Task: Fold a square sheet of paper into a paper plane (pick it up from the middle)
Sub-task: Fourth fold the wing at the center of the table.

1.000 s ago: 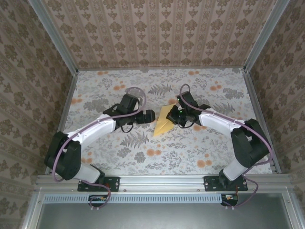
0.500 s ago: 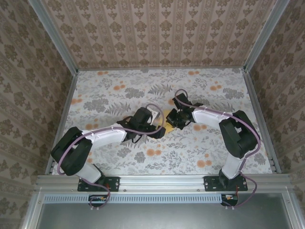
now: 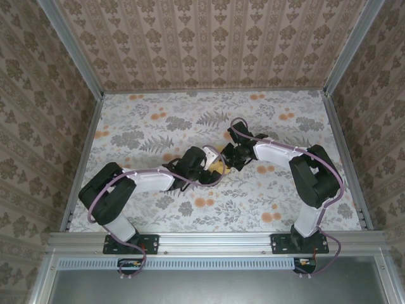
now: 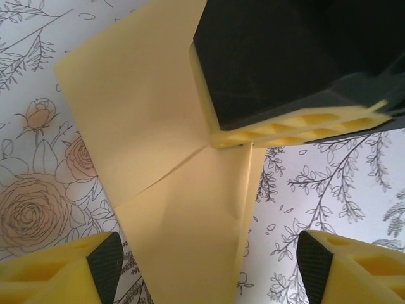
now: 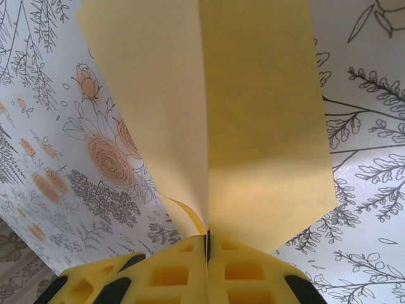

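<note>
Paper plane (image 5: 253, 126) sits clamped in right gripper (image 5: 207, 247), straddled by parted left gripper (image 4: 209, 259).

High rear overview; both wrist close-ups on paper (image 4: 145, 114)

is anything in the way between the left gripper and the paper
Nothing visible. The left gripper is open, its fingers at either side of the paper with nothing between them and it. The right gripper is shut on the paper further along.
</note>
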`<state>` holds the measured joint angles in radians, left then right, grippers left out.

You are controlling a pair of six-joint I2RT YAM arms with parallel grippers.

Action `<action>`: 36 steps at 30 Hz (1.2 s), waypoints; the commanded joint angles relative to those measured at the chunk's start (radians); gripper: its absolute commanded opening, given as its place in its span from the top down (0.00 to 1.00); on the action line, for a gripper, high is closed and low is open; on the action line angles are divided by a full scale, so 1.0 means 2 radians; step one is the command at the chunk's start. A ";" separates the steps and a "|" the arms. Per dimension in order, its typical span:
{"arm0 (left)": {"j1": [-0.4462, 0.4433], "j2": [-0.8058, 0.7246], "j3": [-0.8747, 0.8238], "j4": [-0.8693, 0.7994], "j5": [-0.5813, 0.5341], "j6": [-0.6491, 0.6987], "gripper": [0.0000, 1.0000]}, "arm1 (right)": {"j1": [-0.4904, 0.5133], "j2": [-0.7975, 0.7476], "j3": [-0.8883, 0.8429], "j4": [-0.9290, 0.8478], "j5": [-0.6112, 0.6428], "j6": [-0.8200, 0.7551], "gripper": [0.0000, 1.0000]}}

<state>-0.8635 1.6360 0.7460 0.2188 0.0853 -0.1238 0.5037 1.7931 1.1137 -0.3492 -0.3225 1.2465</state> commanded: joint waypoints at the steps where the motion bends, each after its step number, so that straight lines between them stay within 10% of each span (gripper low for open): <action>1: -0.003 0.010 -0.016 0.046 -0.007 0.024 0.30 | -0.002 0.006 0.012 -0.039 -0.013 0.027 0.98; 13: -0.003 0.037 -0.034 0.087 0.009 0.037 0.56 | -0.008 0.008 0.009 -0.034 -0.033 0.036 0.94; 28: 0.004 0.032 -0.045 0.093 0.034 0.016 0.81 | -0.034 -0.022 0.004 -0.025 -0.044 -0.042 0.41; 36: 0.017 0.021 -0.049 0.087 0.084 -0.037 0.84 | -0.069 -0.070 -0.044 0.049 -0.075 -0.137 0.34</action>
<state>-0.8375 1.7046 0.6609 0.3927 0.1875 -0.1329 0.3828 1.6989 1.0752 -0.3038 -0.4244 1.0657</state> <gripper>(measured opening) 0.160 0.657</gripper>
